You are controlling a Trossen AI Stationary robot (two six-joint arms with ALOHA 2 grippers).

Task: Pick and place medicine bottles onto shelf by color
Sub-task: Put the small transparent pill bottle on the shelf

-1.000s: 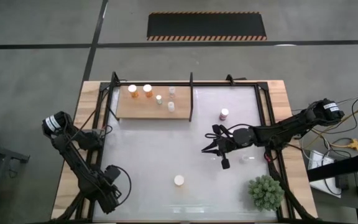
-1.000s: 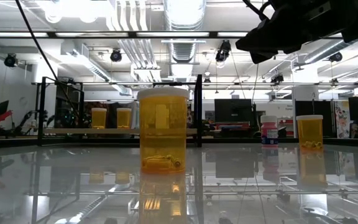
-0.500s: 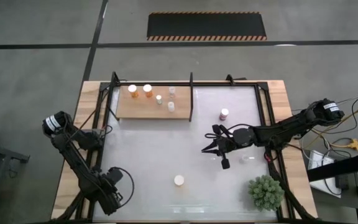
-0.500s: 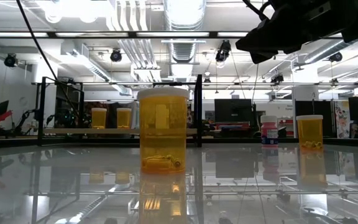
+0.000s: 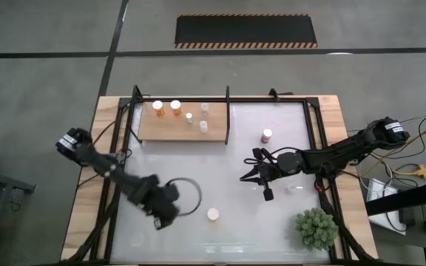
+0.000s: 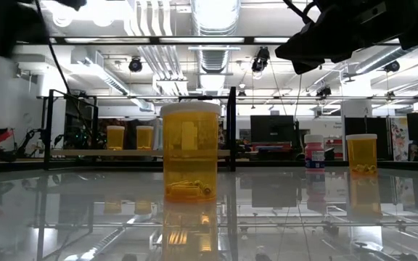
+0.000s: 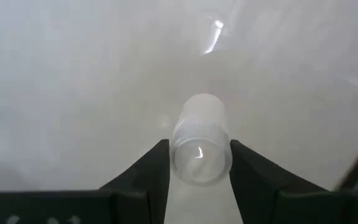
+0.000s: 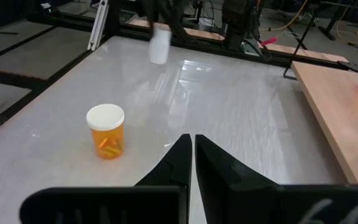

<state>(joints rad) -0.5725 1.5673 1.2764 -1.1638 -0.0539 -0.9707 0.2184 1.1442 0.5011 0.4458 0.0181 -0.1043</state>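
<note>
My left gripper (image 7: 199, 146) is shut on a clear, white-capped medicine bottle (image 7: 200, 140) over the near left part of the white table (image 5: 161, 213); the right wrist view shows this bottle (image 8: 159, 42) in the air. An orange bottle (image 5: 213, 214) stands on its base near the front edge. A maroon bottle (image 5: 267, 135) stands right of the shelf (image 5: 176, 131), a light-wood board carrying two orange bottles (image 5: 157, 108) and small clear ones (image 5: 203, 126). My right gripper (image 8: 192, 140) hovers shut over the table's right half (image 5: 247, 176). My left gripper pinches the clear bottle between its two fingers at the ribbed cap end (image 7: 178, 146), one finger on each side. The fingers come from above, pointing down. The bottle hangs below them, about upright, its bottom clear of the table.
A spiky green plant (image 5: 316, 227) stands at the near right corner. The black frame's posts (image 5: 228, 118) rise along the shelf's right end and the table's sides. In the low view another orange bottle (image 6: 361, 154) stands at the right beside the maroon one (image 6: 313, 151).
My left arm has swung from the near left corner toward the table's middle and the orange bottle, blurred with speed. Its dark shape has come into the low view's upper left. My right arm has kept still.
</note>
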